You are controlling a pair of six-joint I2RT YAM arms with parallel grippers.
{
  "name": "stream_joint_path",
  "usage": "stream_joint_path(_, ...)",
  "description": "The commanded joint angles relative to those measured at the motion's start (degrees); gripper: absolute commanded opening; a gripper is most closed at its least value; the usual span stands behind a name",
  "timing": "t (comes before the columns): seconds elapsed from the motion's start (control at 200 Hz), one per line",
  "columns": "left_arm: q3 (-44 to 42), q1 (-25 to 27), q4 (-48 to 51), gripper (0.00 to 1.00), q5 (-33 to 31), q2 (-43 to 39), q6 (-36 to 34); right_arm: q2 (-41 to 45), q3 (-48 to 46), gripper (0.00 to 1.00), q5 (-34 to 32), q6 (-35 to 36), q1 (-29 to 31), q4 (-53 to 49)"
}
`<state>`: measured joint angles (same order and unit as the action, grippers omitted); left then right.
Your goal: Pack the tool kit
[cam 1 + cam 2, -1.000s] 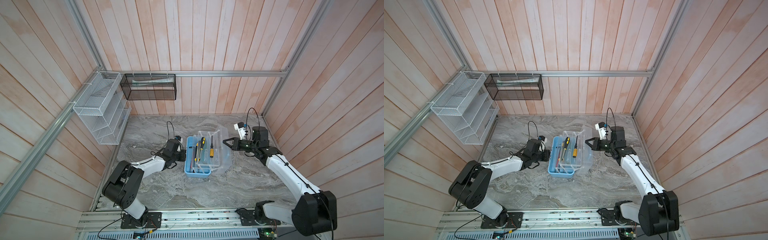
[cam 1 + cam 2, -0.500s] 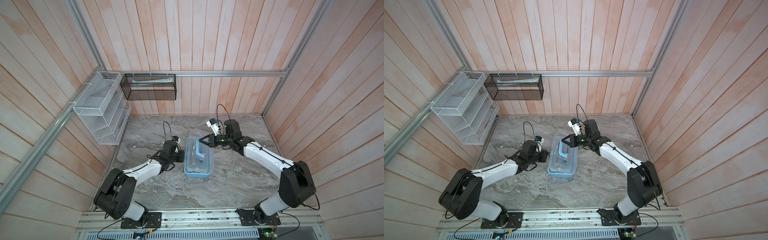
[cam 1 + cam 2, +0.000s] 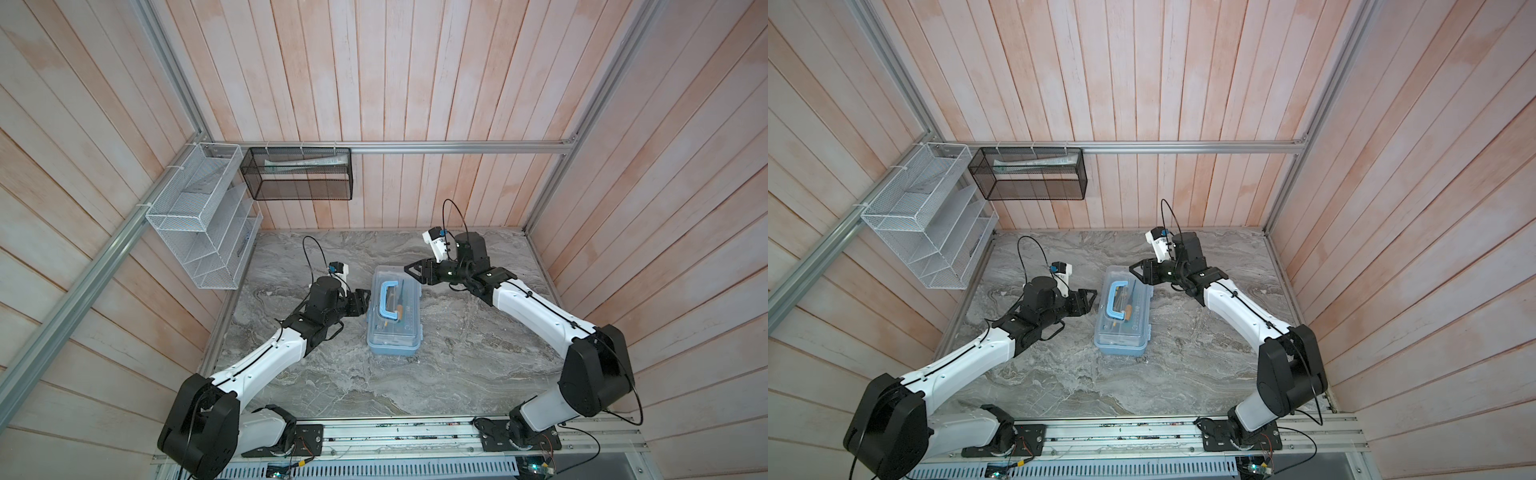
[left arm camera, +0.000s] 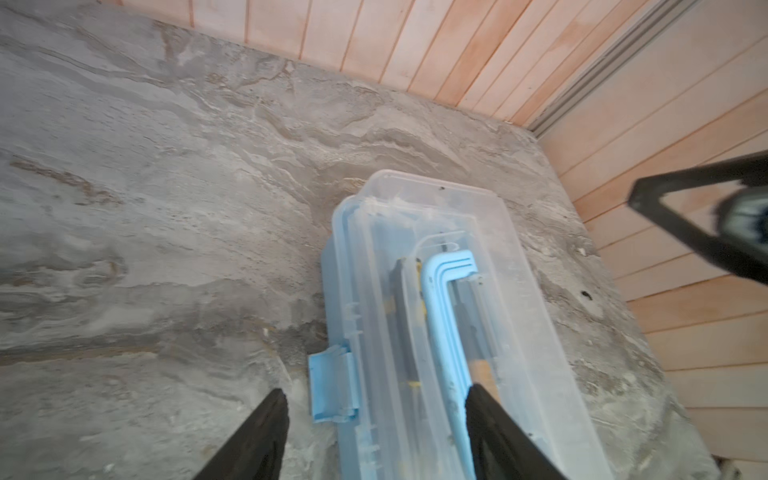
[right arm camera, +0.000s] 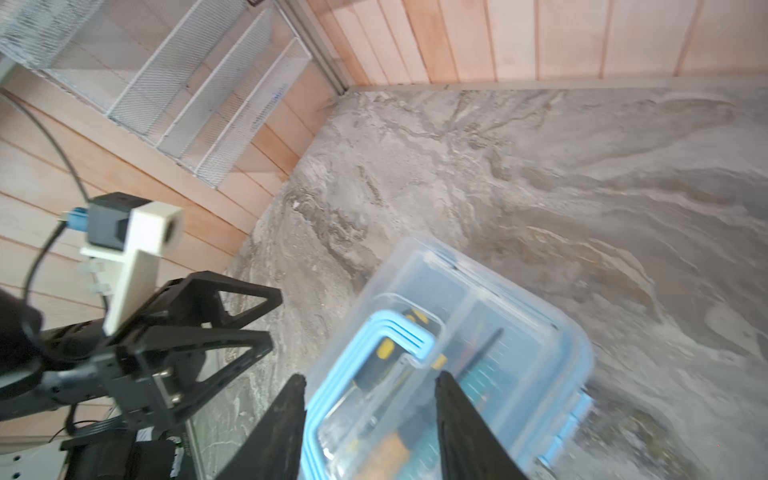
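Pale-blue plastic forms the rectangular tool kit point(image 3: 394, 320), its clear lid down, lying midway on the grey marbled worktop point(image 3: 478, 374), long axis running near edge to far edge. The left tool point(image 3: 368, 303) stands beside its left long side, fingers apart and empty, facing the blue side latch point(image 4: 332, 386); it seems the nearer arm for latching. The right tool point(image 3: 411, 275), also parted and empty, hovers by its far end. No writing is legible.
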<state>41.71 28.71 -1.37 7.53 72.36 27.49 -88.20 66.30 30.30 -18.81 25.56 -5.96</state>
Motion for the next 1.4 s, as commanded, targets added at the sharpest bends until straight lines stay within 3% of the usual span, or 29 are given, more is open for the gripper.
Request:
stream_joint_path(0.0, -1.2, 3.0, -2.8, 0.57, 5.3, 1.0, 1.2, 1.1, -3.5, 0.52, -2.5, 1.4, -1.2, -3.6)
stream_joint_path(0.2, -2.0, 6.3, -3.2, 0.42, 7.9, 3.5, 2.4, 0.3, -6.4, 0.53, -2.9, 3.0, -1.5, -4.3)
stream_joint_path(0.455, -1.1, 11.1, -3.6, 0.39, 6.3, 5.2, 4.0, -2.8, -5.2, 0.54, -1.5, 6.8, -1.6, -4.5)
stream_joint_path(0.63, 0.1, 16.4, -6.6, 0.39, 1.9, 8.0, 7.1, -5.8, -1.5, 0.54, -1.5, 10.5, -2.0, -8.0)
stream_joint_path(0.82, 4.2, 14.2, 6.2, 0.43, -8.8, 3.3, 5.6, -6.6, -0.5, 0.54, -0.6, 10.8, -2.0, -8.3)
stream_joint_path(0.975, 5.4, 8.9, 13.9, 0.49, -8.9, 3.3, 4.9, -7.0, -0.6, 0.54, -0.6, 10.3, -2.0, -8.0)
stream_joint_path(1.15, 3.6, 9.0, 13.9, 0.51, -8.0, 5.2, 5.2, -7.1, -1.0, 0.54, -0.2, 10.1, -1.9, -7.3)
stream_joint_path(1.39, 0.8, 11.4, 6.6, 0.51, -2.6, 4.0, 4.6, -7.9, -0.8, 0.54, -0.5, 9.8, -1.8, -7.2)
